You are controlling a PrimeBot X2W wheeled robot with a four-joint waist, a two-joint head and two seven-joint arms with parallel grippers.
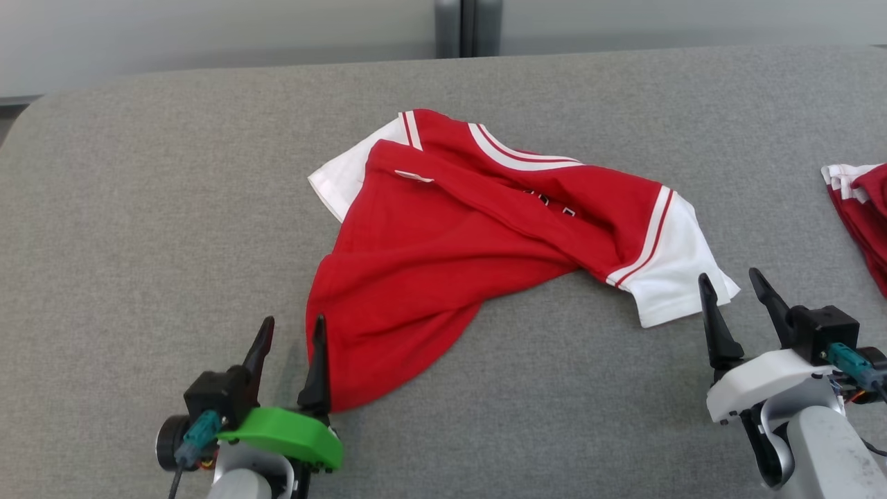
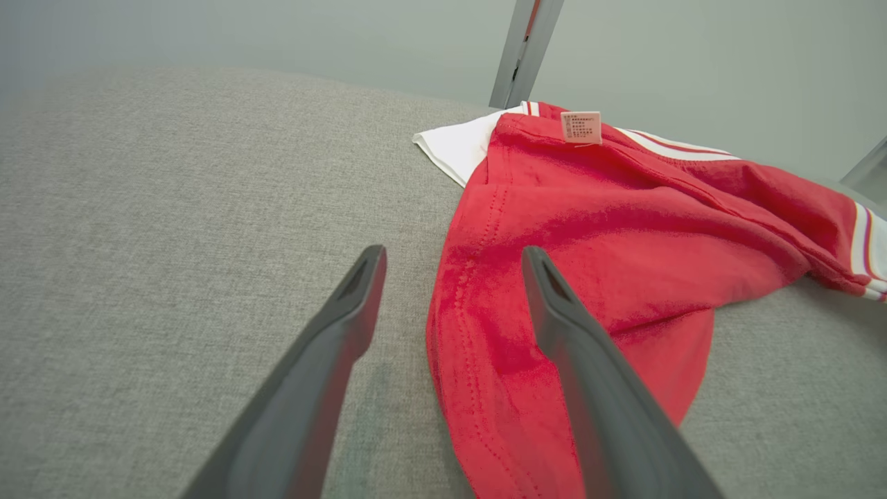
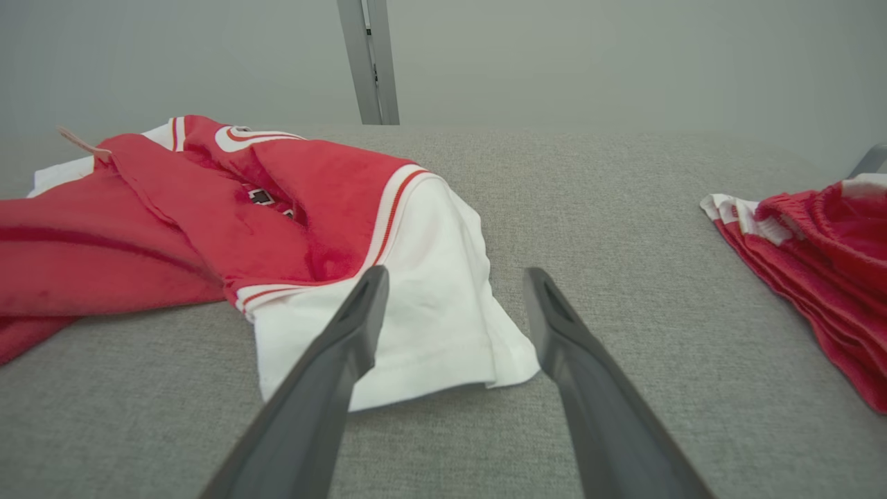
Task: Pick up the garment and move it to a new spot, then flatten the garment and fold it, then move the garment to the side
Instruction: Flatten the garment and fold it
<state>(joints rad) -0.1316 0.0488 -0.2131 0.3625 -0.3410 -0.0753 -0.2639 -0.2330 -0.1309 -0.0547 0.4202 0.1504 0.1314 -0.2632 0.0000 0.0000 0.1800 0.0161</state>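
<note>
Both my jaws stand wide, empty; left jaws bracket the garment (image 1: 450,235) hem, right jaws its white sleeve (image 1: 675,277). Judged reason: paired grips for flattening.

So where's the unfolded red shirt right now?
Head view: the red shirt lies crumpled on the grey table, hem by the left gripper, white sleeve just ahead of the right gripper.
</note>
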